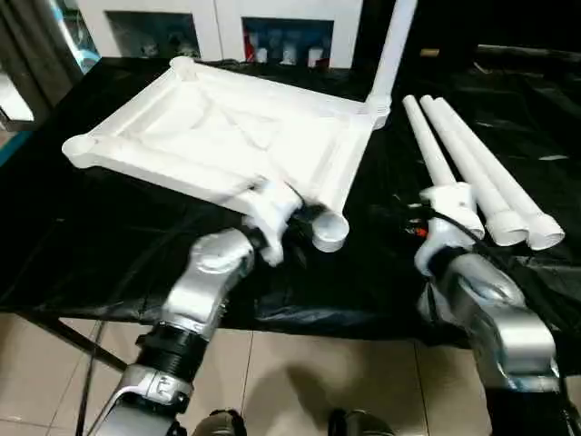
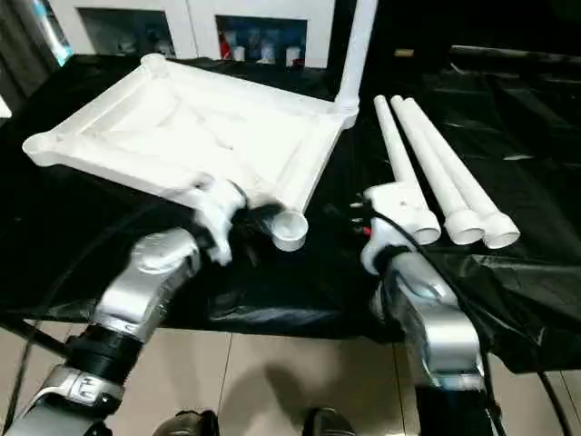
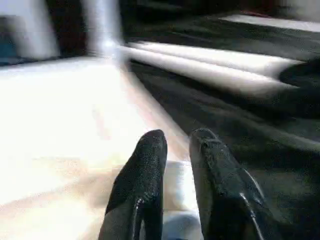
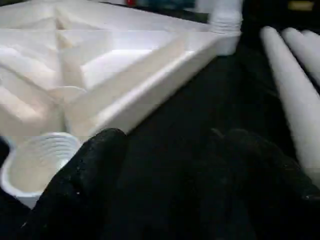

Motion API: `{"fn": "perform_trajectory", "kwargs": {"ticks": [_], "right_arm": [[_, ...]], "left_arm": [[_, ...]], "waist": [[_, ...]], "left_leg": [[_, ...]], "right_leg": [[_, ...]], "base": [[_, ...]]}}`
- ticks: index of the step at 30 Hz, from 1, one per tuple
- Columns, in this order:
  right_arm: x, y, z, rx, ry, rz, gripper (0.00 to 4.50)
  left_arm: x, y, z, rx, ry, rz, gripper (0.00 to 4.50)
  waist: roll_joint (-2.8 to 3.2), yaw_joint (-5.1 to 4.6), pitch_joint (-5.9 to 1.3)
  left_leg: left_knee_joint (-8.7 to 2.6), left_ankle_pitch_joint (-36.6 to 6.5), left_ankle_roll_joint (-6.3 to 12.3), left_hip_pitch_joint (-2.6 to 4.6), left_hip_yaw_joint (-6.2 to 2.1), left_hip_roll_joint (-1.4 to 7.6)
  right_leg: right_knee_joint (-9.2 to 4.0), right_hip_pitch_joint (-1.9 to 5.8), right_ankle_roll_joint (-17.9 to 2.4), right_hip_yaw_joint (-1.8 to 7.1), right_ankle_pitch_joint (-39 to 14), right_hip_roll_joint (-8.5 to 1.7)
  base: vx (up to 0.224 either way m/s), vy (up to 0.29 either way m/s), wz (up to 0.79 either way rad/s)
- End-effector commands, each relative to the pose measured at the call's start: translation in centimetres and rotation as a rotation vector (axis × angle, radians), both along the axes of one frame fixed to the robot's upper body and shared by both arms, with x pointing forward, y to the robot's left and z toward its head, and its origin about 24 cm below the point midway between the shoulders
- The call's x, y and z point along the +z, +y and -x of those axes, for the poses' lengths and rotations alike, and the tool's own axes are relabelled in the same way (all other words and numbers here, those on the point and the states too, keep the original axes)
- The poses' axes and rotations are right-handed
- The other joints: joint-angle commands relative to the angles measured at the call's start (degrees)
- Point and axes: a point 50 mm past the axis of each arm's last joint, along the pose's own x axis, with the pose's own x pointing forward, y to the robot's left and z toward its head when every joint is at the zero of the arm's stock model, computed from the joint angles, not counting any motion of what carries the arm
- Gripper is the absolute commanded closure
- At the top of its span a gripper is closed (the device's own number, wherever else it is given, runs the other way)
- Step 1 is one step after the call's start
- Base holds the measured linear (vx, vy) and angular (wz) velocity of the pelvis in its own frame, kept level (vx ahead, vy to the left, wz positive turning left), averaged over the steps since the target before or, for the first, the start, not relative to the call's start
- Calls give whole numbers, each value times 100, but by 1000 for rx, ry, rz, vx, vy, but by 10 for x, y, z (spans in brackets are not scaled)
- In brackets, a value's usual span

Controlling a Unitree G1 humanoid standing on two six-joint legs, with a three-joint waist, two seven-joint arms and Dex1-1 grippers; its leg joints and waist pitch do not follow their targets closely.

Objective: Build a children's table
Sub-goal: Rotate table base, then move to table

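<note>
I see the white plastic rectangular table top (image 1: 227, 136) lying upside down across the upper left of the frame on the black cloth-covered bench (image 1: 82, 245), ribbed underside up, rounded sockets at its corners. One white tapered tubular leg (image 1: 392, 50) stands upright in the far right socket; three loose white legs (image 1: 472, 173) lie side by side at right. My left gripper (image 3: 175, 150) is moving empty over the top's near rim beside the near right socket (image 1: 329, 232). My right gripper (image 4: 170, 165) hangs spread apart between top and loose legs. White cabinets (image 1: 218, 27) stand behind.
</note>
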Motion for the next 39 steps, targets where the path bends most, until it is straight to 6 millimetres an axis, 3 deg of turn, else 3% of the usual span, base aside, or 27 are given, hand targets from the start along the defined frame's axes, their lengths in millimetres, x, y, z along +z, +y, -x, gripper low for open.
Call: {"fn": "perform_trajectory", "kwargs": {"ticks": [1, 3, 8, 11, 13, 14, 15, 18, 19, 20, 21, 23, 25, 26, 27, 28, 29, 30, 31, 32, 33, 34, 35, 36, 37, 38, 39], "right_arm": [[4, 0, 8, -28, -27, -34, 91], [-5, 3, 14, -53, 8, -66, 91], [-13, 2, 15, -91, 40, -96, 91], [-14, 2, 14, -96, 47, -93, 91], [-13, 1, 14, -92, 44, -90, 91], [-13, 2, 14, -87, 44, -88, 91], [-13, 1, 14, -86, 44, -87, 91], [-14, 1, 14, -78, 50, -81, 91], [-14, 1, 15, -77, 51, -80, 91], [-14, 1, 15, -77, 51, -80, 91], [-14, 2, 15, -73, 53, -77, 91], [-15, 2, 15, -68, 55, -73, 91], [-15, 4, 16, -61, 57, -69, 91], [-16, 5, 16, -55, 57, -65, 91], [-16, 5, 17, -51, 55, -63, 91], [-16, 6, 17, -45, 55, -57, 91], [-16, 6, 17, -45, 55, -57, 91], [-16, 7, 17, -37, 54, -52, 91], [-16, 8, 18, -29, 54, -52, 91], [-16, 9, 18, -24, 54, -52, 91], [-16, 10, 18, -20, 52, -48, 91], [-16, 10, 18, -20, 52, -48, 91], [-16, 11, 17, -8, 49, -42, 91], [-16, 12, 17, -6, 48, -41, 91], [-14, 13, 17, 11, 44, -35, 91], [-14, 14, 17, 17, 42, -33, 91], [-13, 15, 16, 35, 39, -32, 91]], "left_arm": [[5, 25, 6, 189, -32, 37, 348], [10, 47, 19, 355, -72, 58, 348], [15, 55, 32, 462, -92, 124, 348], [19, 57, 41, 535, -110, 167, 348], [20, 57, 46, 562, -102, 176, 348], [19, 57, 48, 569, -86, 182, 348], [19, 56, 48, 571, -82, 182, 348], [13, 55, 52, 576, -51, 175, 348], [13, 55, 52, 578, -49, 175, 348], [13, 55, 52, 578, -49, 175, 348], [12, 55, 53, 580, -44, 177, 348], [12, 55, 53, 580, -41, 176, 348], [12, 55, 53, 574, -35, 171, 348], [11, 54, 53, 570, -32, 168, 348], [11, 53, 53, 564, -32, 162, 348], [11, 52, 54, 559, -31, 160, 348], [11, 52, 54, 559, -31, 160, 348], [12, 51, 54, 552, -32, 156, 348], [12, 50, 54, 548, -33, 152, 348], [12, 50, 54, 546, -33, 151, 348], [12, 50, 54, 545, -34, 147, 348], [12, 50, 54, 545, -34, 147, 348], [13, 51, 54, 551, -36, 138, 348], [13, 51, 54, 553, -36, 137, 348], [13, 52, 54, 562, -41, 133, 348], [14, 53, 54, 565, -43, 132, 348], [14, 54, 54, 571, -45, 135, 348]], "waist": [[-23, 22, -458], [-13, 16, -464], [7, 64, -455], [-30, 76, -473], [-14, 65, -461], [-70, 38, -455], [-50, 49, -438], [-54, -64, -277], [-54, -85, -265], [-35, -100, -267], [11, -180, -289], [15, -212, -240], [5, -270, -292], [-113, -228, -342], [-117, -213, -461], [-155, -139, -516], [-111, -67, -588], [-101, -54, -598], [-12, -74, -567], [66, -116, -525], [192, -309, -531], [245, -416, -630], [224, -500, -594], [116, -523, -629], [84, -500, -590], [-153, -406, -603], [-348, -320, -663]], "left_leg": [[-384, -1420, 184, 95, -97, 163], [-385, -1399, 223, 96, -95, 153], [-398, -1606, 155, 175, -83, 175], [-411, -1594, 110, 134, -93, 172], [-444, -2077, 12, 195, -111, 181], [-458, -2544, -19, 293, -102, 170], [-463, -2624, -15, 313, -110, 160], [-431, -3521, 19, 627, -125, 47], [-422, -3532, 16, 644, -133, 33], [-422, -3569, 6, 679, -149, 31], [-420, -3878, -160, 1078, -171, 152], [-642, -4338, -191, 1113, -271, 348], [-678, -4295, -140, 1127, -235, 328], [-591, -3608, 48, 610, -228, 55], [-488, -2797, 204, 290, -172, -119], [-181, -1693, 519, 184, -186, -307], [52, -917, 772, 45, -308, -347], [93, -697, 856, 9, -350, -334], [-44, -337, 960, 7, -385, -253], [-194, -319, 980, 133, -393, -178], [-406, -382, 1321, 713, -680, 94], [-381, 15, 1669, 1112, -928, 226], [-385, -55, 2340, 1564, -1246, 570], [-332, 537, 2980, 1639, -1401, 702], [-303, 724, 3080, 1594, -1339, 630], [-32, 684, 2605, 1180, -920, -53], [203, 427, 2331, 655, -581, -636]], "right_leg": [[-487, 355, -956, 197, -1484, -265], [-499, 336, -899, 190, -1532, -240], [-529, 234, -807, 203, -1605, -197], [-501, 282, -709, 202, -1515, -210], [-514, 313, -576, 188, -1995, -216], [-571, 322, -461, 148, -2504, -182], [-599, 317, -409, 149, -2665, -198], [-909, 330, -50, -82, -4353, -88], [-950, 367, 21, -120, -4468, -93], [-981, 393, 61, -162, -4516, -96], [-931, 270, -62, -179, -3976, 28], [-665, 316, -277, -243, -3160, 61], [-559, 397, -565, -195, -2786, -50], [-619, 814, -622, -126, -2850, -210], [-667, 1197, -444, 52, -3158, -266], [-829, 1304, -627, 344, -3729, -485], [-857, 1461, -1024, 509, -3670, -584], [-848, 1463, -1236, 525, -3399, -560], [-766, 1357, -1493, 342, -2689, -372], [-723, 1187, -1475, 163, -2553, -217], [-403, 811, -1323, -163, -1797, 93], [-156, 544, -1213, -255, -1383, 144], [263, 14, -755, -204, -1282, 34], [503, -235, -162, -74, -1049, -141], [511, -316, -35, -14, -918, -220], [43, 85, -291, 206, -15, -355], [-48, 705, -354, 494, 470, -304]], "base": [[0, 0, 0], [0, 0, 0], [0, 0, 0], [0, 0, 0], [0, 0, 0], [0, 0, 0], [0, 0, 0], [0, 0, 0], [0, 0, 0], [0, 0, 0], [51, 24, -37], [66, 23, -51], [109, 26, -75], [130, 18, -76], [148, 4, -41], [148, 4, -41], [162, -8, -4], [167, -6, 4], [167, -6, 4], [170, 15, 4], [236, -2, 3], [236, -2, 3], [256, -13, 10], [207, -29, 4], [207, -29, 4], [156, -68, -8], [145, -35, 17]]}}
